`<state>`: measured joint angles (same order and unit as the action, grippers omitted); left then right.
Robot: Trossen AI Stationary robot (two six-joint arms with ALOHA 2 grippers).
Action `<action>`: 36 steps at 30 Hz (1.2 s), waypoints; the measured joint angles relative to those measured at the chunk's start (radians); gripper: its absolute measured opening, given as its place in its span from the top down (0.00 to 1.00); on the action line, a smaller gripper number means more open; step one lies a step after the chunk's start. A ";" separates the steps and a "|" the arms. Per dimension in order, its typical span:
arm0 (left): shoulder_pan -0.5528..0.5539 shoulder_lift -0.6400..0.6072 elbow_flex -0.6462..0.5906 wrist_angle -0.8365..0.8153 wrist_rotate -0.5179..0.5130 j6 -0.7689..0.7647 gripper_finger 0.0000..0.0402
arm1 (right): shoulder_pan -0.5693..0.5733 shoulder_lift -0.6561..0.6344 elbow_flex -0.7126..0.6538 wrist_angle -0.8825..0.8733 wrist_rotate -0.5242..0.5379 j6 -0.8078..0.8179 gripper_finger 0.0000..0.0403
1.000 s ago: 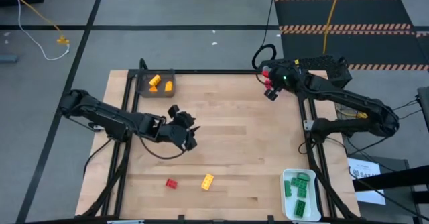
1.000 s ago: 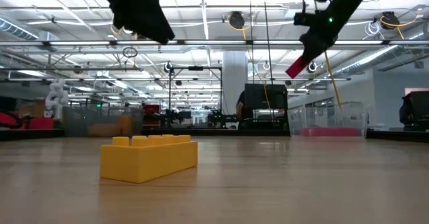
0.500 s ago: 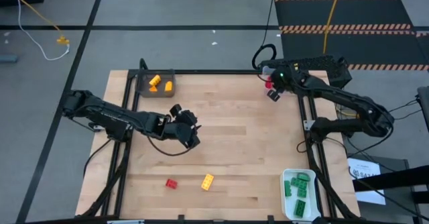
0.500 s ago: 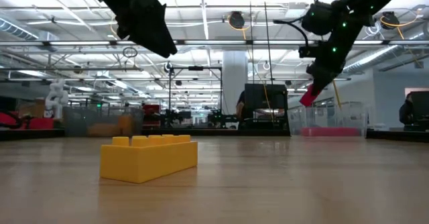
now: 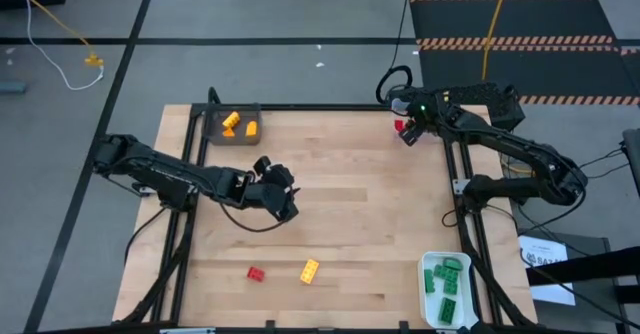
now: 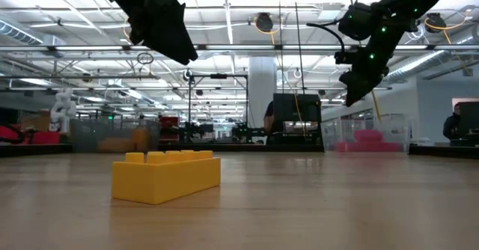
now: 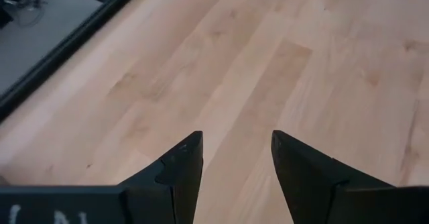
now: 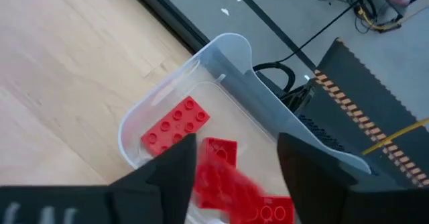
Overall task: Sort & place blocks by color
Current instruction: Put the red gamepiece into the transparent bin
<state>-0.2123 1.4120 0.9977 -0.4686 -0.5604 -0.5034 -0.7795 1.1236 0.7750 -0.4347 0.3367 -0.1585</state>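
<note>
My right gripper (image 5: pixel 407 136) (image 8: pixel 236 143) hangs open above a clear tray (image 8: pixel 228 46) at the table's far right corner. Red blocks lie in that tray: a flat one (image 8: pixel 175 123) and a blurred one (image 8: pixel 216 174) below my open fingers, which do not touch it. My left gripper (image 5: pixel 287 202) (image 7: pixel 234 138) is open over bare wood left of the table's middle, with nothing between its fingers. A red block (image 5: pixel 256 273) and a yellow block (image 5: pixel 310 270) (image 6: pixel 166 177) lie flat on the table near its front edge.
A dark grey tray (image 5: pixel 212 132) with yellow-orange blocks (image 5: pixel 238 124) stands at the far left corner. A white tray (image 5: pixel 424 274) with several green blocks (image 5: pixel 447 289) sits at the near right corner. Bare wood lies between the arms.
My right gripper has gone down and toward the table's far right corner, over the clear tray. It has opened and let go of a red block, which has dropped from the fingers into the tray.
</note>
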 joint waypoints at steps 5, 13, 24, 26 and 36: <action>0.000 0.000 0.000 -0.005 0.037 0.000 0.55 | 0.002 -0.001 0.000 0.003 0.000 0.044 0.40; 0.000 0.000 0.000 -0.022 0.038 0.004 0.55 | 0.081 -0.040 0.000 0.094 -0.101 0.081 0.42; -0.044 0.010 0.000 -0.062 0.173 0.002 0.55 | 0.375 -0.064 0.000 0.255 -0.524 0.215 0.47; -0.065 0.010 0.000 -0.066 0.215 0.007 0.55 | 0.451 -0.044 0.000 0.254 -0.524 0.215 0.47; -0.228 0.010 0.000 -0.261 0.490 -0.025 0.55 | 0.777 0.083 0.000 0.578 -0.523 0.248 0.47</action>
<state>-0.4399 1.4220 0.9981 -0.7291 -0.0700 -0.5286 -0.0022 1.2066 0.7753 0.1437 -0.1862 0.0892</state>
